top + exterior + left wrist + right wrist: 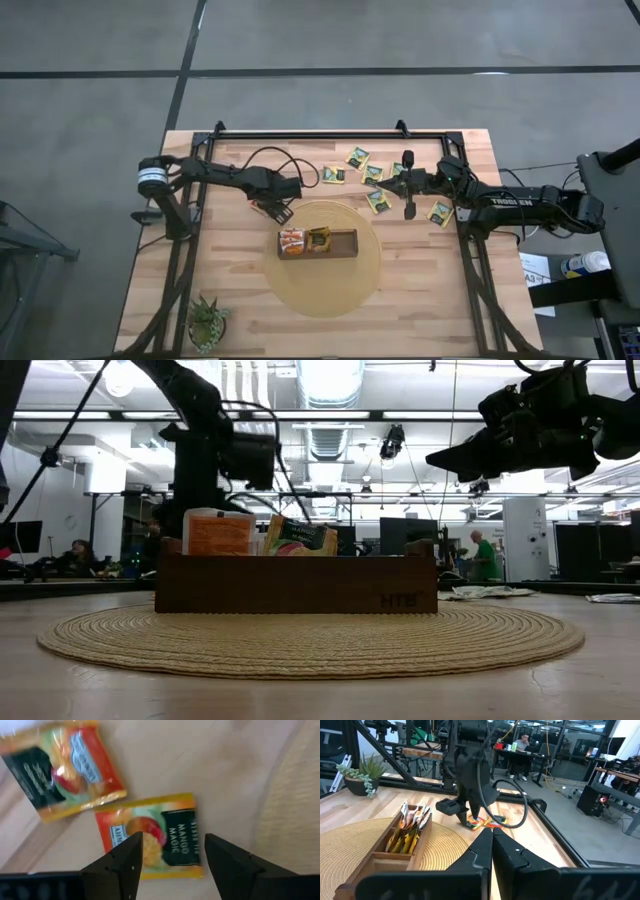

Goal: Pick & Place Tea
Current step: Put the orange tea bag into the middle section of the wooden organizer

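At the lower left of the high view we see a plant [207, 322] on the counter [430, 300]. Left of centre, our left tool [277, 210] hangs over two sachets [272, 208] lying flat on the wood just beyond the mat [325, 292]; in the left wrist view its fingers [122, 865] stand apart on either side of the nearer sachet [160, 836], with the second sachet [62, 767] beside it at the upper left. In the middle of the frame the box [317, 243] rests on the round mat, with sachets standing in its left compartments, orange at the end and yellow next to it. Right of centre, more tea [358, 157] lies scattered along the upper part of the counter. Our right tool [393, 185] hovers above these, its fingers pressed together and empty.
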